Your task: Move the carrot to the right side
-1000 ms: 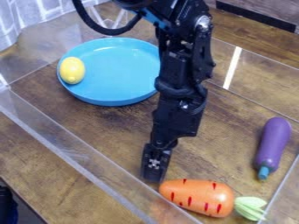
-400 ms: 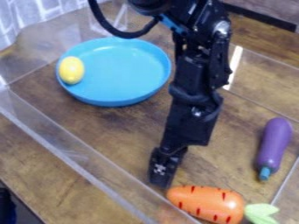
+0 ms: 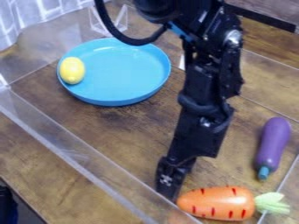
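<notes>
Tool closed, gripping nothing, low over the table just left of the carrot. Carrot lying near the front right, leaves pointing right. Eggplant farther right; lemon on the blue plate far left.

Open wooden table lies between the blue plate and the near clear wall; passage there is unobstructed. The plate, with a lemon on it, occupies the rear left. The arm stands across the centre, its gripper low, just left of the carrot. The carrot lies at the near right edge. The eggplant blocks the far right; bare table separates it from the arm.
</notes>
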Motion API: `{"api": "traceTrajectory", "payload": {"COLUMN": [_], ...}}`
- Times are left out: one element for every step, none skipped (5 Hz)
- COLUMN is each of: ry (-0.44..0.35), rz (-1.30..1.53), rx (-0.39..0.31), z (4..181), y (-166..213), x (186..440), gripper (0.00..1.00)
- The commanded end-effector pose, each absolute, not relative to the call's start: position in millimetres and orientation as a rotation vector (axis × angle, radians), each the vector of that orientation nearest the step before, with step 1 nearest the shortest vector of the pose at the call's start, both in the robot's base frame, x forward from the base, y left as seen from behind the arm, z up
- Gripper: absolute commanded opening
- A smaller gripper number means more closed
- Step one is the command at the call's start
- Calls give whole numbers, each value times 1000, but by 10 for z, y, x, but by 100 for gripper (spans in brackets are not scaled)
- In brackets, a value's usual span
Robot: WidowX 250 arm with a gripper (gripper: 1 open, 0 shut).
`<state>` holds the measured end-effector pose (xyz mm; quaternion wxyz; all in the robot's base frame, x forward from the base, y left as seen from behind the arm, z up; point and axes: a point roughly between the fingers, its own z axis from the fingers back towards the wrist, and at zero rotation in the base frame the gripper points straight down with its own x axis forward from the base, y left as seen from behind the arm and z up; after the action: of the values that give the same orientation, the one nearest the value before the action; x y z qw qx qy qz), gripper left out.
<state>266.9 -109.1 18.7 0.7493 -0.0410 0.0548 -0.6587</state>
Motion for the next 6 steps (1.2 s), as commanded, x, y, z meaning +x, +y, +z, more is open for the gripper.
{"api": "traceTrajectory", "payload": {"ry": [124,137,154,169,179,190], "rz": [-1523,-1569,-1549,-1544,-1459,-1374], "rx": [-100,-91,-88,-80,-79,-79], "z": [159,154,149,149,139,138], "y": [-1380,-1592,-1479,-1464,-1426,-1406], "x": [2612,2612,2627,2621,2666,2706], "gripper": [100,100,100,100,100,100]}}
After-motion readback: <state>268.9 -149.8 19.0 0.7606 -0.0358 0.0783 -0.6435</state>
